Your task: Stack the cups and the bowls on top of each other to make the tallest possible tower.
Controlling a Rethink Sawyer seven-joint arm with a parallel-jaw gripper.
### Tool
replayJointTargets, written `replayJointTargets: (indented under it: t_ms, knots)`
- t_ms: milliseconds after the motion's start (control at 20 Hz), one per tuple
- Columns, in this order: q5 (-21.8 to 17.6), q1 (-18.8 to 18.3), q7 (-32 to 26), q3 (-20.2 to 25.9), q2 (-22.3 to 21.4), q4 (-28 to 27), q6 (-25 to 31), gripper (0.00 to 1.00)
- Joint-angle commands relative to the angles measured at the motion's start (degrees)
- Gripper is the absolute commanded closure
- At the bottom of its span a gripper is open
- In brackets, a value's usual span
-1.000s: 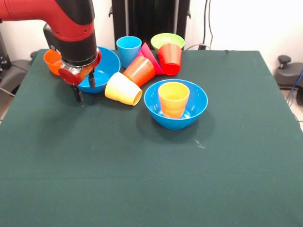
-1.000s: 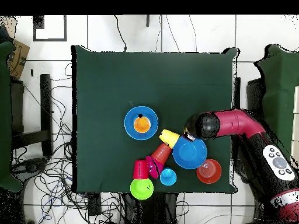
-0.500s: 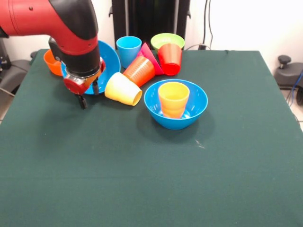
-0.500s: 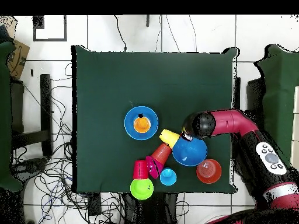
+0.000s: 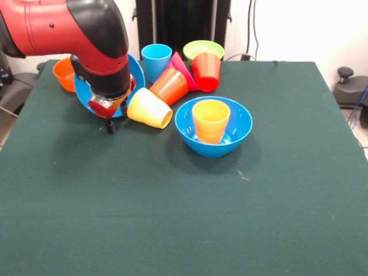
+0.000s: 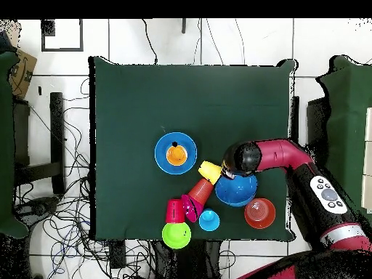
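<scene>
End effector (image 5: 112, 118) apparently grips a tilted blue bowl (image 5: 86, 95) over green cloth table (image 5: 184, 207), cables around.

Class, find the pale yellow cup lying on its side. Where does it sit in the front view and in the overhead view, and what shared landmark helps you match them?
Front view: the pale yellow cup lies left of centre, between the arm and the blue bowl holding a cup.
Overhead view: the pale yellow cup lies right of centre, beside that bowl.
Shared landmark: the orange ribbed cup lying against it.
</scene>
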Motion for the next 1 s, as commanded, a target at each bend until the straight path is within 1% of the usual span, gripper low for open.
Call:
replayJointTargets:
  t_ms: [50, 250, 550, 800, 1000]
  knots:
    - [-3.9, 2.7, -1.6, -2.8, -1.9, 0.7, -2.6, 0.00]
    - [-1.6, 3.2, -0.3, -1.4, -7.1, 3.7, -2.0, 0.00]
    - [0.3, 4.5, 0.6, -0.9, -12.0, 5.6, 0.0, 0.00]
    - [0.1, 5.3, 0.8, -1.8, -12.6, 5.3, 0.0, 0.00]
    - [-0.3, 5.8, 1.7, -3.2, -13.0, 7.1, 0.3, 0.00]
